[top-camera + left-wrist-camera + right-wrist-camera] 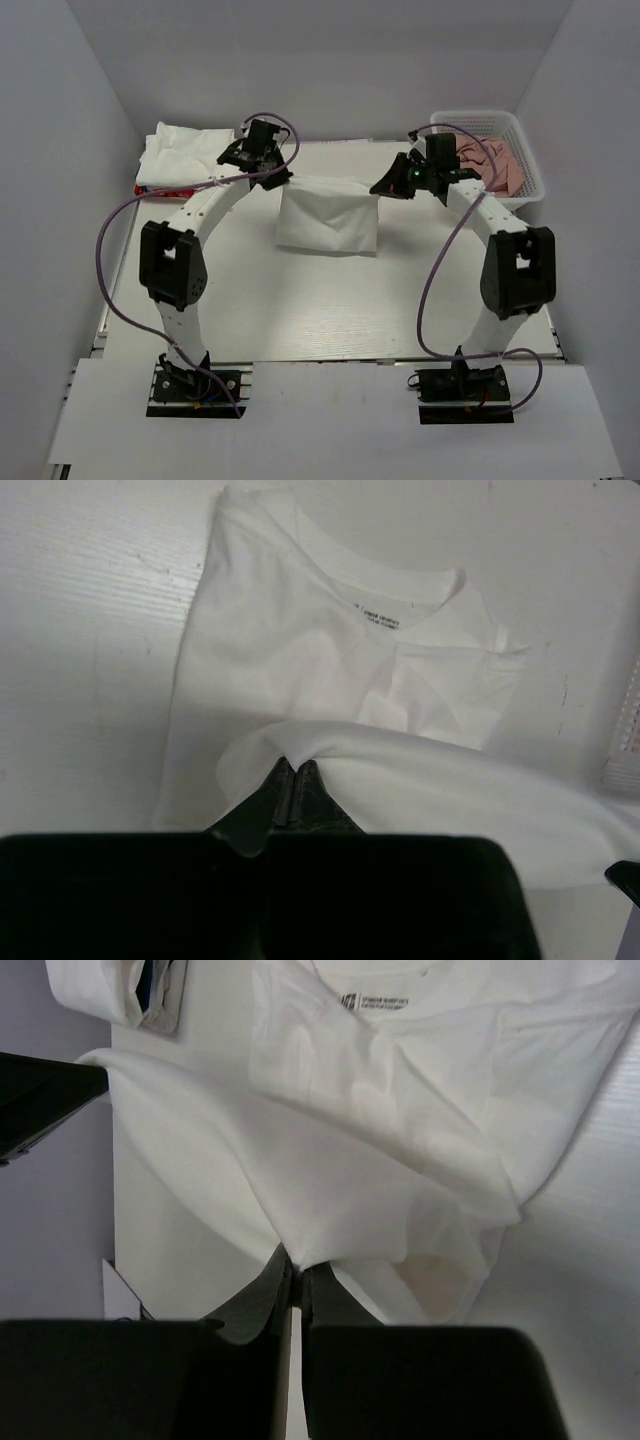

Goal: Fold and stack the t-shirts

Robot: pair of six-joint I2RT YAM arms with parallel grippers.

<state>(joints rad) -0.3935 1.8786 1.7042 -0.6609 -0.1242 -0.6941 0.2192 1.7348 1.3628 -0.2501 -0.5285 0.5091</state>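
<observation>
The left tool (292,780) is pinched shut on a lifted edge of a white t-shirt (330,650), a small fold of cloth caught between its dark fingers. The right tool (295,1270) is likewise clamped tight on the same edge further along. From above, the left tool (280,180) and right tool (385,185) hold that edge stretched between them.

Below them is a pale white table (300,320) with faint ribbing, closed in by plain white walls (330,60) on three sides.

The t-shirt (328,215) sits at the far middle of the table. Its raised edge sags a little between the grips and the rest lies on the surface, creased and doubled. The wrist views show its ribbed collar and a small printed neck label (380,615).

A pile of white t-shirts (175,150) lies at the far left corner, a strip of red showing at its near edge. A white basket (520,190) of salmon-pink cloths (497,165) stands at the far right corner, just beside the right tool. The held shirt is apart from both. The open stretch of table is on its near side, between the two arms.
</observation>
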